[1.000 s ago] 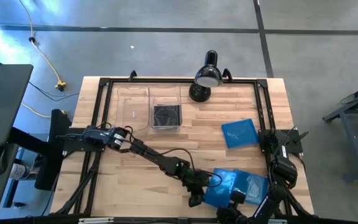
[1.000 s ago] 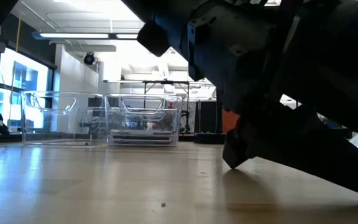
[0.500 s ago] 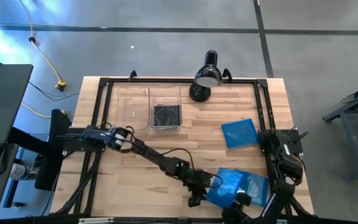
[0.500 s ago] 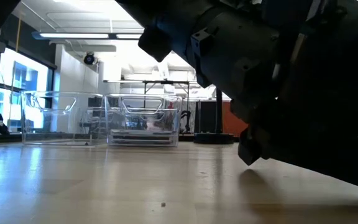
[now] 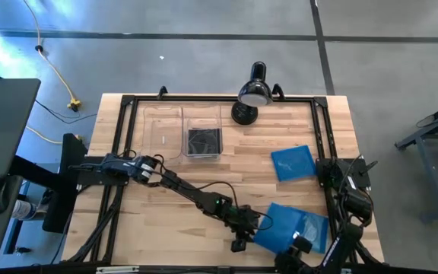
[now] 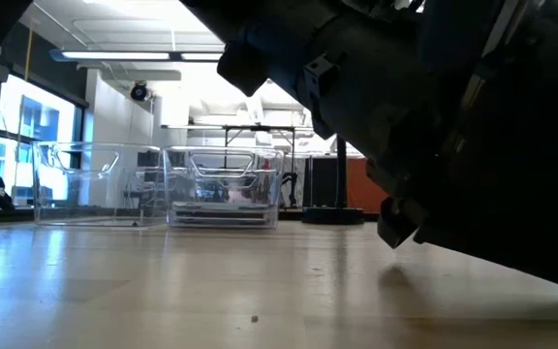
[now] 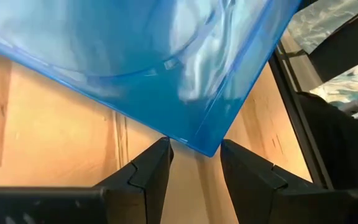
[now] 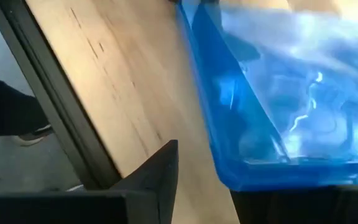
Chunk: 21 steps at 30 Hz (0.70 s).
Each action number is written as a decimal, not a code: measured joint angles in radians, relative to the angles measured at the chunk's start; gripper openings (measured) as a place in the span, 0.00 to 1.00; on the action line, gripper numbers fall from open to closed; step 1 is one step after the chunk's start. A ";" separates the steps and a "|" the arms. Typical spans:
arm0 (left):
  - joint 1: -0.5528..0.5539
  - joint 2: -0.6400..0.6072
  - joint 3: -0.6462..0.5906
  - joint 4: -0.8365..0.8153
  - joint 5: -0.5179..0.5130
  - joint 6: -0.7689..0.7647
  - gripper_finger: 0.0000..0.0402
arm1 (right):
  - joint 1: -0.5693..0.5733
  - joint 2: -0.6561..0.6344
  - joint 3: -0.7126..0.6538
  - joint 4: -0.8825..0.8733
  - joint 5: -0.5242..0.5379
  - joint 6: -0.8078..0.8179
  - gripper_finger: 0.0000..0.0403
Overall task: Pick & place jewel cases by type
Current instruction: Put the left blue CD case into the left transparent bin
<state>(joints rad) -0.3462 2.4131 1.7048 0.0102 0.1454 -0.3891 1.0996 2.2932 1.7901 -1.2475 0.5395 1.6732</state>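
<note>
Blue jewel cases [image 5: 295, 224] lie overlapping near the table's front right. Another blue case [image 5: 293, 162] lies flat farther back. A dark case [image 5: 203, 141] sits in the right one of two clear bins. My left gripper [image 5: 251, 227] reaches in from the left. In its wrist view the fingers [image 7: 160, 158] stand apart on either side of a corner [image 7: 209, 148] of the blue case [image 7: 135, 62]. My right gripper [image 5: 298, 246] is at the cases' near edge, open, with the blue case [image 8: 291, 112] beside one finger [image 8: 160, 174]. My left gripper has the blue case's corner [image 7: 209, 148] just between its fingertips, and the case lies tilted, partly over the other front case. I cannot tell whether a fingertip touches its edge. My right gripper is level with the case's near edge [image 8: 278, 177], which covers its other finger; I cannot tell whether it touches.
The two clear bins [image 5: 162, 129] [image 5: 204, 133] stand side by side at the far left, also in the low view [image 6: 226, 184]. A black desk lamp [image 5: 251, 93] stands at the far edge. A black frame [image 5: 322, 152] borders the table. Bare wood lies at the middle.
My right gripper has drawn back a little toward the table's near right corner. In the low view the dark gripper mass has shifted to the right and risen slightly. The front blue cases have slid slightly toward the right edge, with my left gripper following.
</note>
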 joint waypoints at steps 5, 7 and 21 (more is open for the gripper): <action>0.000 0.003 0.000 0.008 -0.010 0.003 0.36 | 0.000 0.000 0.000 0.026 -0.049 0.082 0.32; 0.000 0.003 0.000 0.008 -0.011 0.004 0.36 | -0.004 0.000 0.000 0.041 -0.050 0.092 0.33; 0.000 0.003 -0.001 0.011 -0.008 0.097 0.36 | -0.011 0.001 0.000 0.013 0.008 -0.069 0.32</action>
<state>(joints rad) -0.3462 2.4165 1.7042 0.0208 0.1370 -0.2922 1.0889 2.2944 1.7901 -1.2340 0.5477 1.6038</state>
